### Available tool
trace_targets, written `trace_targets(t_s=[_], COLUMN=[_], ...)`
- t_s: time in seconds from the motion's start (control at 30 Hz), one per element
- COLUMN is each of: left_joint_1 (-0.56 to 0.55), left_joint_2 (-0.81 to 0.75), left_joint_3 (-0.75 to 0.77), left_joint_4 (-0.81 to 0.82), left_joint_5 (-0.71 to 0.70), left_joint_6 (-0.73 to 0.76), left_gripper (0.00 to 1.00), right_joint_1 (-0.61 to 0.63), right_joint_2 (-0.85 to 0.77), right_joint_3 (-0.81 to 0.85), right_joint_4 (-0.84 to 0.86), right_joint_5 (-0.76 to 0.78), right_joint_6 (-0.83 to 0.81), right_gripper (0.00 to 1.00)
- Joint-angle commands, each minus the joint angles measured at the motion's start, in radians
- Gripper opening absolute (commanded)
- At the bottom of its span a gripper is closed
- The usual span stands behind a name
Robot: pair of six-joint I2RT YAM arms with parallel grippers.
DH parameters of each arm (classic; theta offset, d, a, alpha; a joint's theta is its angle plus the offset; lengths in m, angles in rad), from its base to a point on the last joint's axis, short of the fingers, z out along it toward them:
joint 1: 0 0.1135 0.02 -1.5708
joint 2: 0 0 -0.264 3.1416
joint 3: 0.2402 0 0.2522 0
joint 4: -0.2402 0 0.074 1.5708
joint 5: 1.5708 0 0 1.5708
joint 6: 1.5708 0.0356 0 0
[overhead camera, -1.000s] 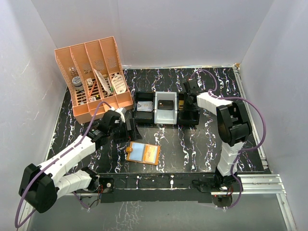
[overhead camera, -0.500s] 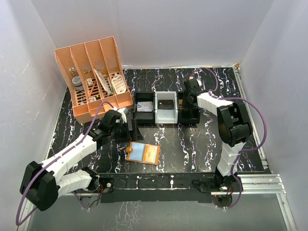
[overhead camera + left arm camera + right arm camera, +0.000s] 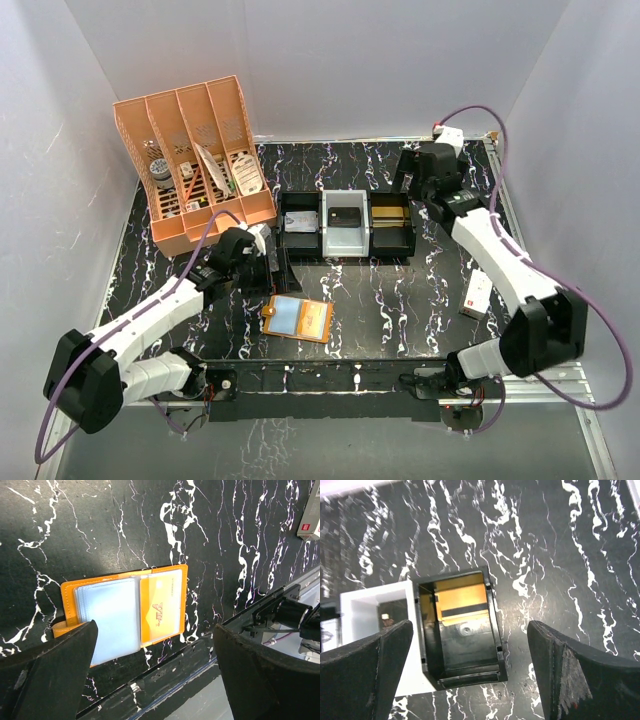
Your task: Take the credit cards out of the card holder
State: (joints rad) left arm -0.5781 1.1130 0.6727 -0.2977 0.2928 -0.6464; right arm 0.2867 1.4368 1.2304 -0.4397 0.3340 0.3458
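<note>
Card holder lies open flat on the counter, near the front edge. Credit cards show as a pale blue stack in one half, inside it; can't count them. Left pincer hangs at the holder's 11 o'clock, jaws wide, nothing held. Further back is a row of trays: white tray with a black credit card, and at its 3 o'clock a black tray with a gold credit card. Right pincer sits at that tray's 1 o'clock, jaws wide, empty. Orange organizer is far back at 10 o'clock.
</note>
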Motion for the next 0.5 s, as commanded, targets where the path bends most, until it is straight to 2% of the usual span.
trace_targets(t_s=[0.0,0.2,0.27,0.3,0.37,0.47], left_joint_1=[0.003,0.004,0.005,0.006,0.006,0.006], left_joint_2=[-0.060,-0.155,-0.187,-0.192,-0.185,-0.162], left_joint_3=[0.032,0.025,0.002,-0.005,-0.011,-0.017], left_joint_4=[-0.011,-0.057,-0.037,-0.023,-0.018,-0.002], left_joint_5=[-0.063,-0.198,-0.192,-0.176,-0.136,-0.092], left_joint_6=[0.004,-0.021,-0.024,-0.025,-0.034,-0.041], left_gripper=[0.99,0.99,0.99,0.99,0.99,0.98], right_joint_1=[-0.002,-0.002,-0.001,0.006,0.051,0.210], right_joint_2=[-0.157,-0.299,-0.336,-0.356,-0.388,-0.396], right_joint_3=[-0.031,-0.200,-0.287,-0.347,-0.454,-0.549], right_joint_4=[0.054,0.095,0.118,0.157,0.204,0.235], right_joint_5=[0.019,-0.401,-0.531,-0.581,-0.593,-0.465], right_joint_6=[0.042,0.196,0.324,0.382,0.489,0.615], right_gripper=[0.98,0.96,0.83,0.73,0.56,0.53])
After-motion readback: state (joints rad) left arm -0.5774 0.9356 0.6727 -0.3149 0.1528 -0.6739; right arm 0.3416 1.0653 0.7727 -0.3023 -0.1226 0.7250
